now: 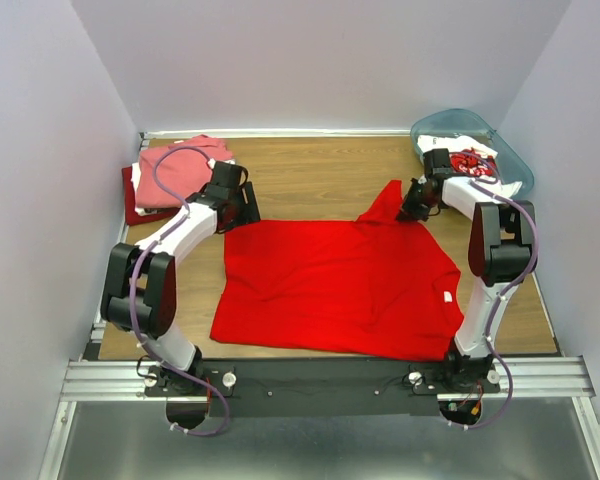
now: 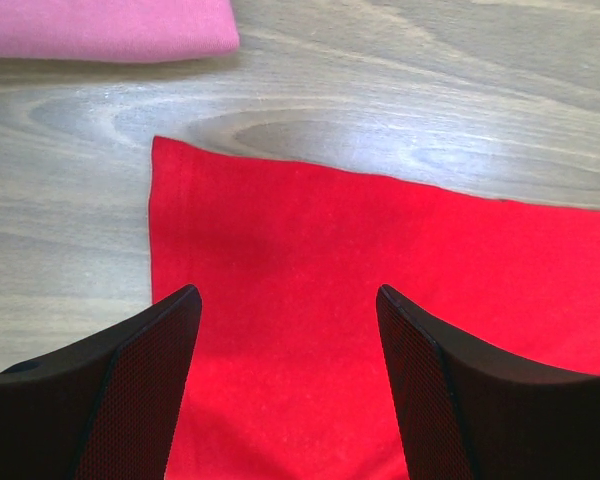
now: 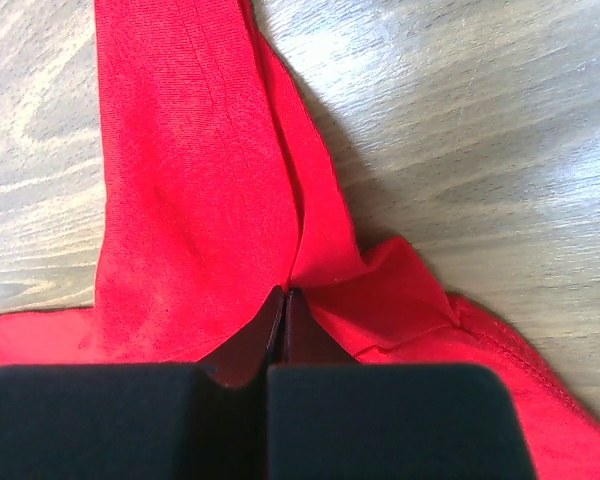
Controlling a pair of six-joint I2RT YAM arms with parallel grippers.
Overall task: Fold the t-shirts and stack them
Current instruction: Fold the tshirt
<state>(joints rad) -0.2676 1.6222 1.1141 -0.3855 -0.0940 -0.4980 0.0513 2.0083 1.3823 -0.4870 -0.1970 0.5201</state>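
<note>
A bright red t-shirt lies spread flat on the wooden table, its small white label near the right edge. My left gripper hovers open over the shirt's far left corner; in the left wrist view the gripper is empty above the red cloth. My right gripper is shut on a raised fold of the shirt's far right sleeve; in the right wrist view the gripper pinches the red cloth. A folded salmon-pink shirt lies on a darker red one at the back left.
A translucent teal bin stands at the back right corner and holds a white shirt with red print. White walls close in the table on three sides. The pink shirt's edge shows just beyond the red shirt's corner.
</note>
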